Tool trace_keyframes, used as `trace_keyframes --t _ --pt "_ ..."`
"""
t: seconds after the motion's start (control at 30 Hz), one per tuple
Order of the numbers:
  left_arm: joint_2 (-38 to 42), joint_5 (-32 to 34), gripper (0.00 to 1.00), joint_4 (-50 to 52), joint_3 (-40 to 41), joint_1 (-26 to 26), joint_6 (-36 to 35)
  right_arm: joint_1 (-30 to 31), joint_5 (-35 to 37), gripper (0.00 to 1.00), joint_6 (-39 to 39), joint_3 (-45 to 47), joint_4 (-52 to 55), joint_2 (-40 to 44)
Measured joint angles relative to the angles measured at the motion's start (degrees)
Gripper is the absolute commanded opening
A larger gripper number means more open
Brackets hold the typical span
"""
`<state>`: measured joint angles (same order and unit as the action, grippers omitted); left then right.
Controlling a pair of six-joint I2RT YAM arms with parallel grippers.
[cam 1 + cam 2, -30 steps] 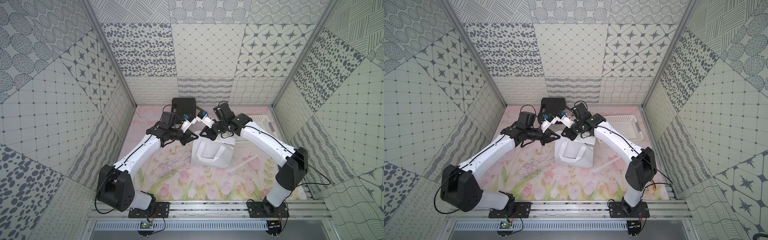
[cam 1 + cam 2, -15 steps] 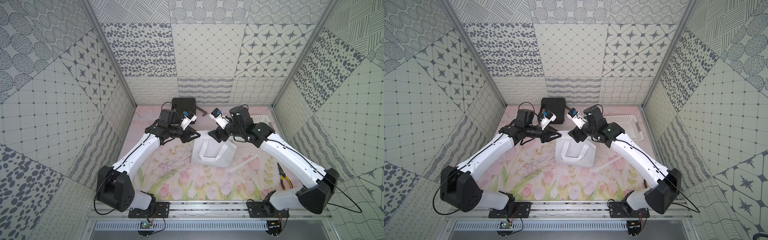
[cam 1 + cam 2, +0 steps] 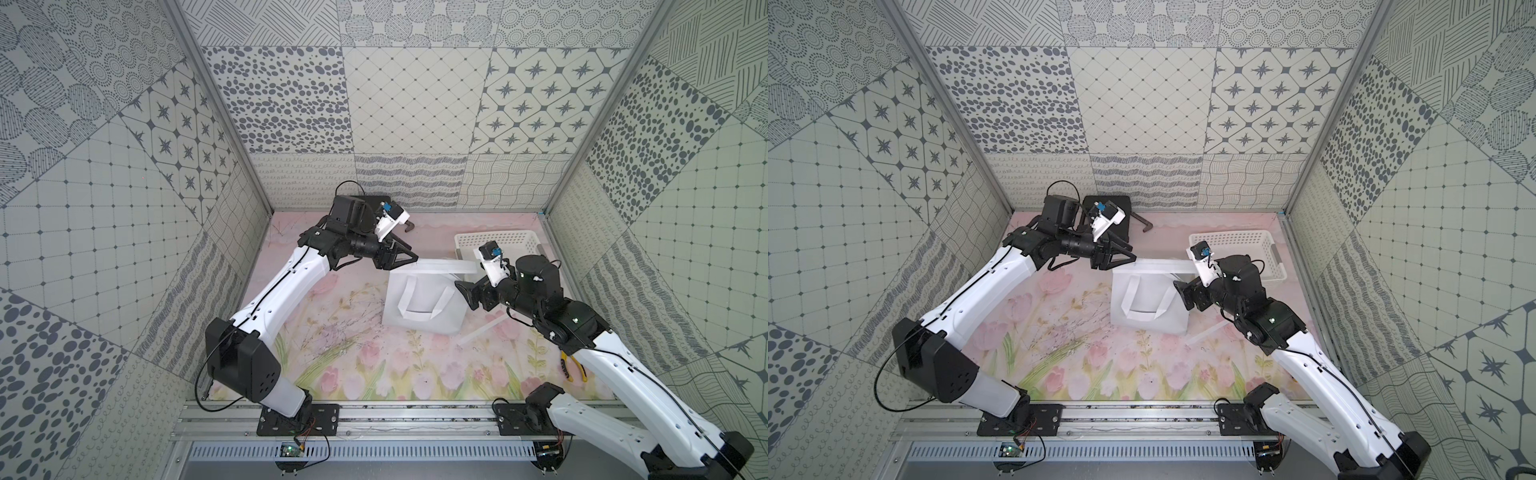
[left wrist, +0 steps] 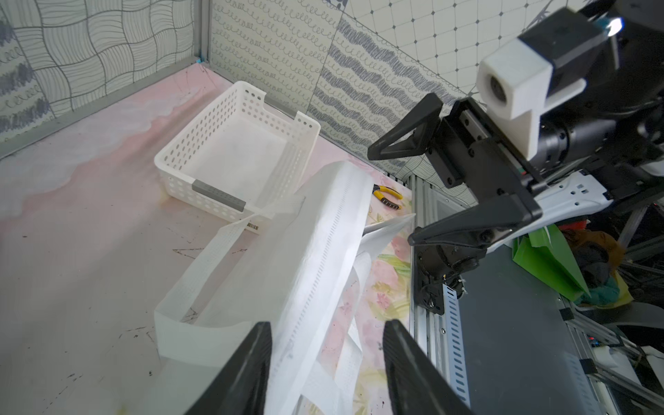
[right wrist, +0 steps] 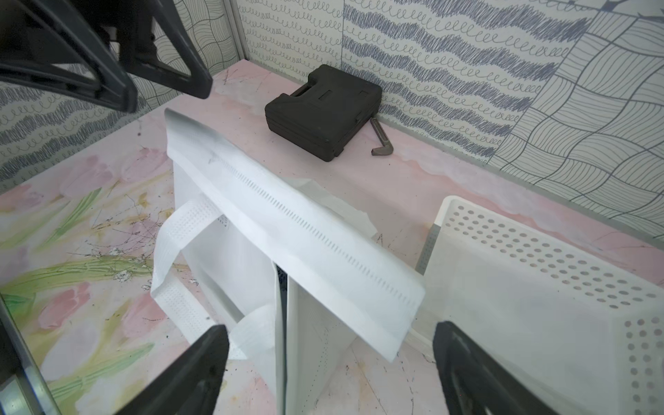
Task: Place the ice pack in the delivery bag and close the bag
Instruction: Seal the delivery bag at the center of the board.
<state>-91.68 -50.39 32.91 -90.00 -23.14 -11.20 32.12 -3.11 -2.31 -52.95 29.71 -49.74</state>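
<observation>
Both left hand (image 3: 409,257) and right hand (image 3: 464,296) opened.

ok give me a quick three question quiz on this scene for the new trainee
1. True or false: the delivery bag has its flap lying folded over its top.
2. Which sits in the far corner on the side of the left arm? A black case B white basket C pliers
3. Fill in: the right gripper has its jaws standing ___.
Key: 1 true; 2 A; 3 open
</observation>
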Motion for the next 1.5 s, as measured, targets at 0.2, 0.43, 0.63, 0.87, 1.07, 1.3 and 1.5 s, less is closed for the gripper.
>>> trace_keyframes --t 0.2,0.43,0.63,0.87,1.07,1.3,1.5 --pt "-8.55 -0.46 0.55 4.76 -9.49 -3.48 -1.64 -0.20 -0.02 0.89 3.85 6.43 -3.54 3.28" --pt "-16.81 -0.66 0.54 10.71 -18.43 -6.19 -4.09 -3.02 -2.69 0.83 7.19 9.60 -9.90 -0.59" --pt "-20.65 -1.44 0.49 14.32 -22.27 -7.10 -5.35 -7.74 -7.58 0.76 9.86 12.09 -16.79 -2.36" --pt "-22.01 -2.54 0.33 16.41 -22.93 -7.54 -6.25 -11.37 -13.29 0.69 12.24 13.51 -22.12 -5.92" --pt "-22.10 -2.67 0.27 17.75 -22.91 -7.87 -7.06 -14.05 -16.46 0.68 13.62 14.03 -27.06 -9.01" --pt "-21.59 -0.94 0.21 18.62 -22.08 -8.57 -8.59 -16.72 -20.04 0.65 15.17 14.86 -31.69 -11.76" --pt "-21.24 0.50 0.18 19.15 -21.57 -8.87 -9.64 -17.35 -21.51 0.65 15.78 15.32 -33.44 -12.90"
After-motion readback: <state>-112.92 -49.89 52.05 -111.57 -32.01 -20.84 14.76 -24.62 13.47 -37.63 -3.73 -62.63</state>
